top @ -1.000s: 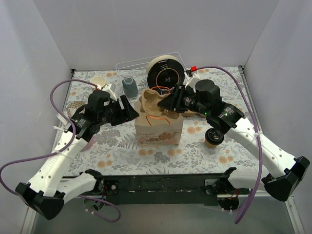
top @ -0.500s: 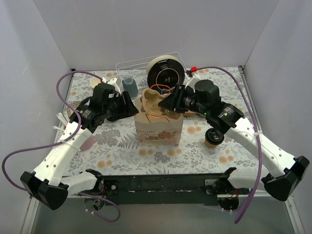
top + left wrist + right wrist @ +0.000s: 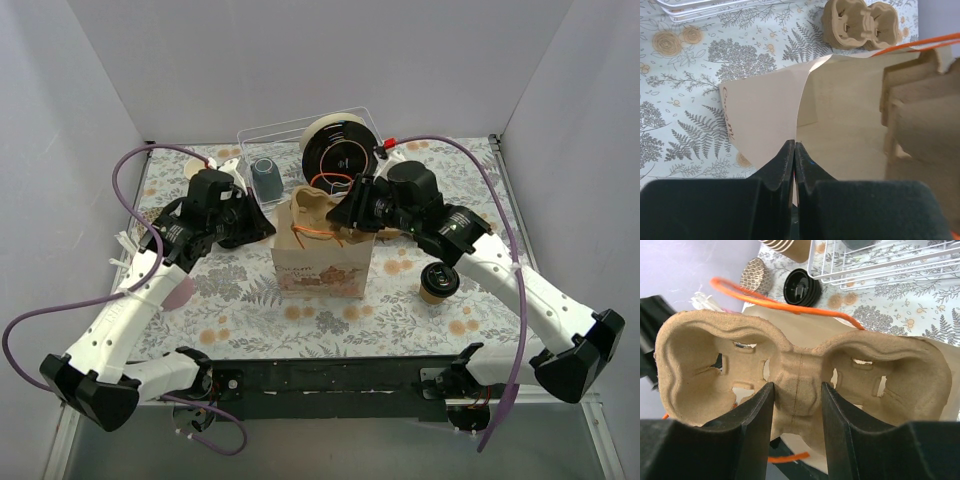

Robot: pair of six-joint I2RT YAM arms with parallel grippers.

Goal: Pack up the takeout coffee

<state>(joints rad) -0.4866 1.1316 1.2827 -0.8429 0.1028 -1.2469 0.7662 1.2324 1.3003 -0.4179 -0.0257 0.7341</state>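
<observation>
Floral-print cloth (image 3: 250,300) covers the table between plain grey walls. On it, toward the right, the takeout coffee (image 3: 438,283) stands upright with its black lid on. It is apart from the paper bag (image 3: 322,268) at the middle and outside it, and the right arm's forearm passes just above and behind it. Neither wrist camera shows the cup.

The bag stands open-mouthed, its orange handle (image 3: 775,302) looped across the top. A moulded pulp cup carrier (image 3: 800,365) sits tilted in the opening, both of its wells empty. How deep it reaches inside cannot be told. The right gripper (image 3: 797,405) is clamped on the carrier's central ridge, one finger on each side. The left gripper (image 3: 794,165) is pinched tight on the bag's near paper edge, and its fingers meet with only the sheet between them. Printed lettering on the bag's side is visible.

Beyond the bag, more pulp carriers (image 3: 860,25) lie on the cloth. At the rear a wire rack (image 3: 290,135) holds a grey-blue mug (image 3: 265,178) and a large round black-faced object (image 3: 340,150) that is hard to identify. A stack of black lids (image 3: 801,286) sits near the rack, and lidless paper cups (image 3: 790,247) are cropped at the frame's top.
</observation>
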